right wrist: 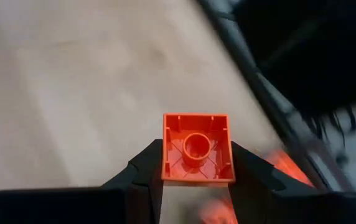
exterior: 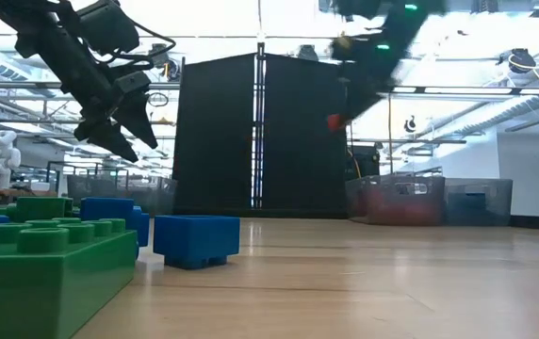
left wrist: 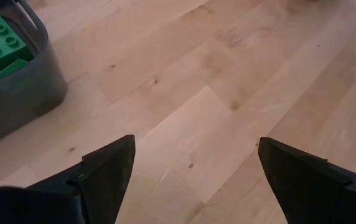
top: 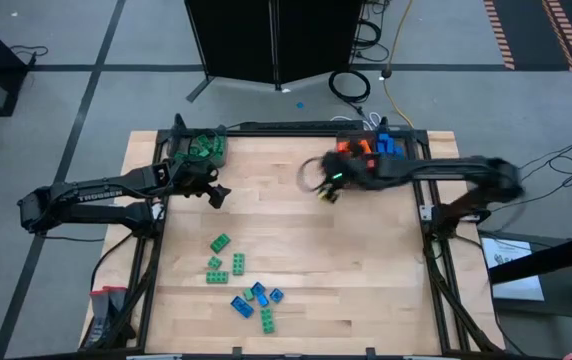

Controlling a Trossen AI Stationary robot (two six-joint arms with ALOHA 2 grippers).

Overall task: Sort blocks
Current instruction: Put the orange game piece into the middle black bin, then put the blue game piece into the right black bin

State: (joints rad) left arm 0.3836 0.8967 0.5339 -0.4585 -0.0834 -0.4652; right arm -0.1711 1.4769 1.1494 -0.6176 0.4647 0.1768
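The right tool (right wrist: 193,163) is clamped on one orange brick (right wrist: 197,148), carried above the tabletop (top: 296,250) near the far bin of orange and blue bricks (top: 371,146), whose contents blur together. The left tool (left wrist: 193,171), fingers apart and empty, hangs beside the bin of green bricks (top: 203,147), itself cut off at the edge. Loose near the front lie perhaps six green bricks (top: 219,243) and three blue bricks (top: 241,305).
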